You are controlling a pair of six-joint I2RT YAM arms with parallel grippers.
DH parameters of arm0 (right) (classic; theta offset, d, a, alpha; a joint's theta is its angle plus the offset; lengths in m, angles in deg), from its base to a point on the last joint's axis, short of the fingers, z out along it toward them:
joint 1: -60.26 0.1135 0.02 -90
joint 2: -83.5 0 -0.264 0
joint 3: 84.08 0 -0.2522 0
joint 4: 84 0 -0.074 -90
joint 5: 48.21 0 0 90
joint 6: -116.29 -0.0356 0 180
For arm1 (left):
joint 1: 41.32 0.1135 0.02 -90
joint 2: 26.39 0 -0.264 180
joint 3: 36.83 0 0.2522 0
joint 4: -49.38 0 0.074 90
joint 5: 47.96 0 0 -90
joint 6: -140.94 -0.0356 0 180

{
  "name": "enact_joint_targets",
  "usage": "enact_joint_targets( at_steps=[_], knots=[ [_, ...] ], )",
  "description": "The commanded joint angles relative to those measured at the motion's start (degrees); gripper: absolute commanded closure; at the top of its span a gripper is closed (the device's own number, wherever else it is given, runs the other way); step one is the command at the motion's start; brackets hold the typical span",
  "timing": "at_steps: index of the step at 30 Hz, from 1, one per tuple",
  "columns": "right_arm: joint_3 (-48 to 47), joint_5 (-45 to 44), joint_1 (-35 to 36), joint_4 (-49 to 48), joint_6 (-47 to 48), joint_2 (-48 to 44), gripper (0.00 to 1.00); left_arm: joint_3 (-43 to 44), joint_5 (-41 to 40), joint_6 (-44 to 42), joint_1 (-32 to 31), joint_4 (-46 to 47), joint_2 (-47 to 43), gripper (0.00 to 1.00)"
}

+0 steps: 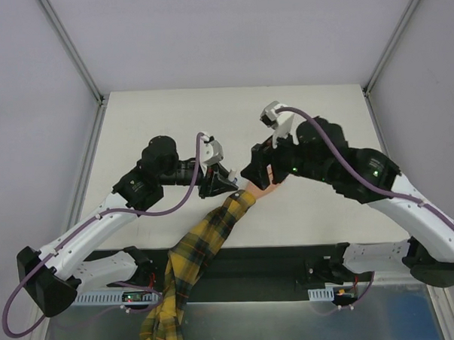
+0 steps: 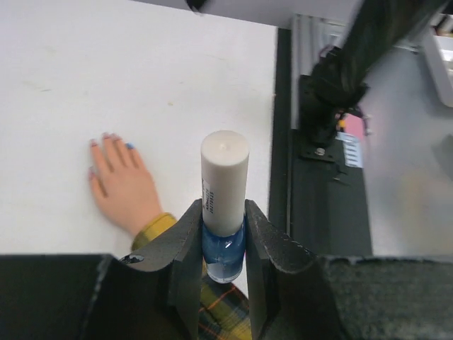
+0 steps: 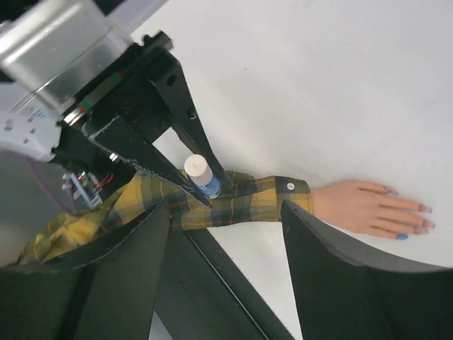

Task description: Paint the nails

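Note:
A peach hand (image 3: 361, 205) with a yellow plaid sleeve (image 3: 262, 202) lies flat on the white table. One nail (image 3: 402, 236) is tinted light blue; the other nails look pale. My left gripper (image 2: 225, 212) is shut on a small blue polish bottle (image 2: 225, 251) with a white cap (image 2: 224, 166), held upright above the sleeve cuff. The hand (image 2: 124, 188) lies to its left, with the blue nail (image 2: 129, 146) showing. My right gripper (image 3: 225, 205) is open and empty above the sleeve. From above, the left gripper (image 1: 216, 184) and right gripper (image 1: 259, 172) are close together over the hand (image 1: 263, 189).
A black strip (image 1: 291, 257) runs along the table's near edge, and the sleeve (image 1: 207, 238) crosses it. Metal frame rails (image 1: 83, 71) border the white table at the sides. The right arm (image 2: 354, 64) shows at the upper right of the left wrist view.

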State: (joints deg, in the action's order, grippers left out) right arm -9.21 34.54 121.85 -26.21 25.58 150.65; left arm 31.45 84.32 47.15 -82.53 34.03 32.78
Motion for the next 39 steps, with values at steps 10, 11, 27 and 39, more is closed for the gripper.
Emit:
enact_joint_targets(
  at_steps=[10, 11, 27, 39],
  knots=[
    [-5.4, 54.0, -12.0, 1.2, 29.4, 2.6, 0.44, 5.5, 34.0, 3.6, -1.2, 3.1, 5.3, 1.00],
    [-5.5, 54.3, -11.9, 1.2, 30.0, 3.1, 0.45, 5.5, 34.2, 5.4, -1.4, 3.1, 5.4, 1.00],
    [-5.7, 62.3, -12.5, 3.3, 33.1, 7.7, 0.54, 5.8, 35.4, 5.5, -1.5, 3.1, 4.9, 1.00],
    [-3.6, 62.4, -12.5, 3.8, 34.2, 8.0, 0.66, 5.6, 34.4, 5.1, -1.5, 3.1, 4.3, 1.00]
  ],
)
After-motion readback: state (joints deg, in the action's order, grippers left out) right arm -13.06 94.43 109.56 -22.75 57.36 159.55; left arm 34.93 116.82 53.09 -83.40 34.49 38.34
